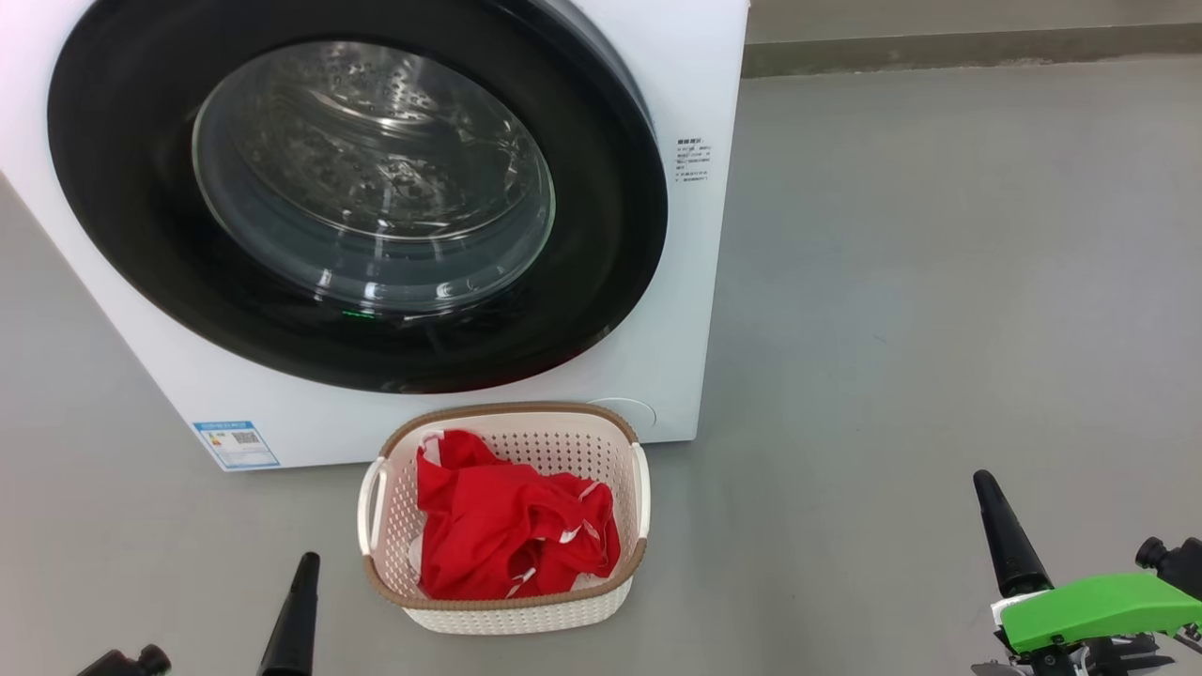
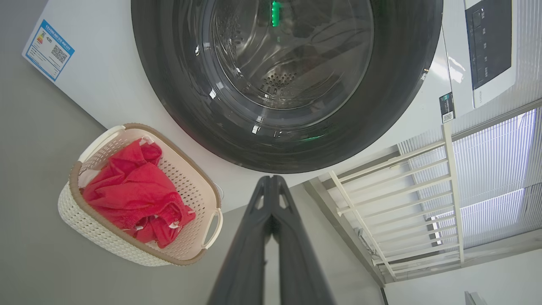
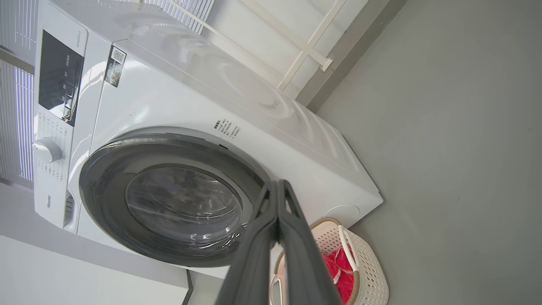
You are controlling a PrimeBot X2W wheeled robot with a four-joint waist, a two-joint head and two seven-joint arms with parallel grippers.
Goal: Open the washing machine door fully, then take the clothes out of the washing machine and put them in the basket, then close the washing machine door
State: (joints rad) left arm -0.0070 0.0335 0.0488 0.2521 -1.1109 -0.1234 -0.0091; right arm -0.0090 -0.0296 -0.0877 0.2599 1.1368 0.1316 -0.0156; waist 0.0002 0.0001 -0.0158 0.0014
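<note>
The task looks all but finished. The washing machine door (image 1: 357,211) lies shut against the front of the washing machine (image 1: 695,300). In the right wrist view its black rim sits flush with the white panel, though from these angles I cannot tell for certain that the latch has caught. Through the glass the steel drum (image 1: 394,122) appears empty, with no red showing, allowing that reflections blur the lower part. The clothes (image 1: 507,530) lie bunched in the basket (image 1: 512,620), which stands on the grey floor (image 1: 939,282) just in front of the machine, below the door. The fabric is inside the rim, with nothing draped over the sides. The left gripper (image 1: 306,568) hangs low to the left of the basket, apart from it. Its two dark fingers are pressed together with nothing between them, as the left wrist view shows plainly. The right gripper (image 1: 988,493) sits well off to the right over bare floor, its fingers likewise closed and empty. Judging by this, opening, unloading and closing are all done. At most a check that the door is latched remains.
</note>
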